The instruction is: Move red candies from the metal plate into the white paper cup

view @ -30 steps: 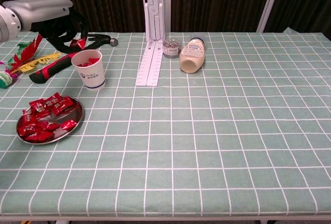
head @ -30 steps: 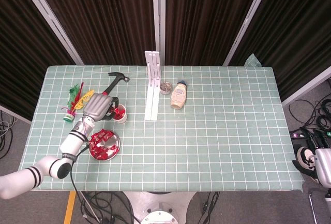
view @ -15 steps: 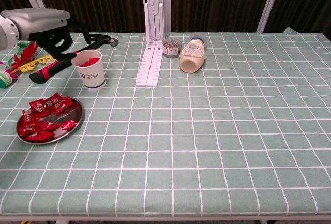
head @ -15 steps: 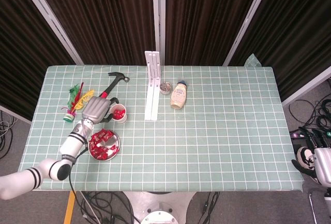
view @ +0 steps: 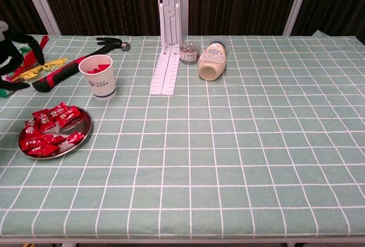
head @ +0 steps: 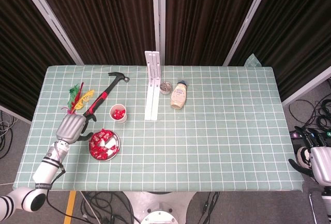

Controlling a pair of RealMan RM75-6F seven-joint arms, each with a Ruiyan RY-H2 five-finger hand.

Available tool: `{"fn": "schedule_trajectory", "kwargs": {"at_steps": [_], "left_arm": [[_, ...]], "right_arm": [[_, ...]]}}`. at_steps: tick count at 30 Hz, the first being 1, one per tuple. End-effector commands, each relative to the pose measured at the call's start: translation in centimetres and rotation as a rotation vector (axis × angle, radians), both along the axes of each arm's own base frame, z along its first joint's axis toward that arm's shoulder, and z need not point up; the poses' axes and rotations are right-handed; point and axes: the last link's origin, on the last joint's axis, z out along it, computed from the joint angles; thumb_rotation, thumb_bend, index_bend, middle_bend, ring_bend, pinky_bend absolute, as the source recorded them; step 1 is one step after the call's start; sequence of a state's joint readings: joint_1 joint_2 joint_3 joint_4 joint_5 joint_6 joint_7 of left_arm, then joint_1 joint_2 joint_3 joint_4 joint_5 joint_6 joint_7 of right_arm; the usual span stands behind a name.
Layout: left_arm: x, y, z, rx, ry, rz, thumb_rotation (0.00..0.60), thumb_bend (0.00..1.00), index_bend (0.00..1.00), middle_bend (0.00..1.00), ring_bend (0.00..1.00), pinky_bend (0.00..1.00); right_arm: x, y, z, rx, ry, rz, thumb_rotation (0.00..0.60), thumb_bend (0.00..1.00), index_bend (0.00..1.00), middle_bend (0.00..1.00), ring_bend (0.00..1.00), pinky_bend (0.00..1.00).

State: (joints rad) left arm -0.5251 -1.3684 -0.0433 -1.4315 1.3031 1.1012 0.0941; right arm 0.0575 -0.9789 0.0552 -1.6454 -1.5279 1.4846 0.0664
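The left hand [head: 71,127] is hanging over the table with nothing in it and its fingers [view: 23,43] spread apart. The plate [head: 117,146] is lying just to its right, the candies [head: 103,144] heaped on it; the cup [head: 118,113] is standing beyond the plate, further to the hand's right, with a few red pieces already showing inside. The right hand [head: 316,163] is hanging far off past the table's edge; whether its fingers are apart I cannot tell.

By my judgement the hand is between a drop and the next pick. That pick is calling for the hand to swing right over the plate, come down on one candy near the top of the heap, pinch it alone, and then carry it across to the cup's mouth without knocking the cup, which looks light.

Compared with a second ago, the hand is no longer over the cup pinching a candy: it is now empty, drawn back and to the left, and the cup is standing fully in view.
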Motion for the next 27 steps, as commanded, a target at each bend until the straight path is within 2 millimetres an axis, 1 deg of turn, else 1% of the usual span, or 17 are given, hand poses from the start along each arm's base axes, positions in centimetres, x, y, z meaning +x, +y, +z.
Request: {"fn": "schedule_trajectory", "kwargs": {"at_steps": [1, 6, 13, 19, 27], "left_arm": [[-1.0, -1.0, -1.5, -0.068, 0.035, 0.024, 0.6, 0.25, 0.48, 0.88, 0.87, 1.0], [-1.5, -1.0, -3.2, -0.106, 0.102, 0.01, 0.6, 0.25, 0.48, 0.88, 0.87, 1.0], [-1.7, -0.5, -4.7, -0.125, 0.144, -0.046, 0.6, 0.26, 0.48, 0.88, 0.87, 1.0], [-2.1, 0.2, -5.2, -0.129, 0.232, -0.082, 0.6, 0.28, 0.48, 0.88, 0.87, 1.0], [-2.3, 0.5, -5.5, -0.146, 0.261, -0.091, 0.6, 0.29, 0.48, 0.88, 0.87, 1.0]], "right_arm": [[0.1, 0.0, 0.0, 0.0, 0.0, 0.004, 0.6, 0.08, 0.12, 0.24, 0.13, 0.41], [0.0, 0.3, 0.3, -0.01, 0.004, -0.003, 0.6, 0.08, 0.12, 0.24, 0.13, 0.41], [0.0, 0.4, 0.3, -0.011, 0.004, -0.005, 0.6, 0.08, 0.12, 0.24, 0.13, 0.42], [0.1, 0.4, 0.4, -0.015, 0.006, -0.004, 0.6, 0.08, 0.12, 0.24, 0.14, 0.42], [0.1, 0.5, 0.3, -0.015, 0.008, -0.011, 0.6, 0.08, 0.12, 0.24, 0.14, 0.42]]}}
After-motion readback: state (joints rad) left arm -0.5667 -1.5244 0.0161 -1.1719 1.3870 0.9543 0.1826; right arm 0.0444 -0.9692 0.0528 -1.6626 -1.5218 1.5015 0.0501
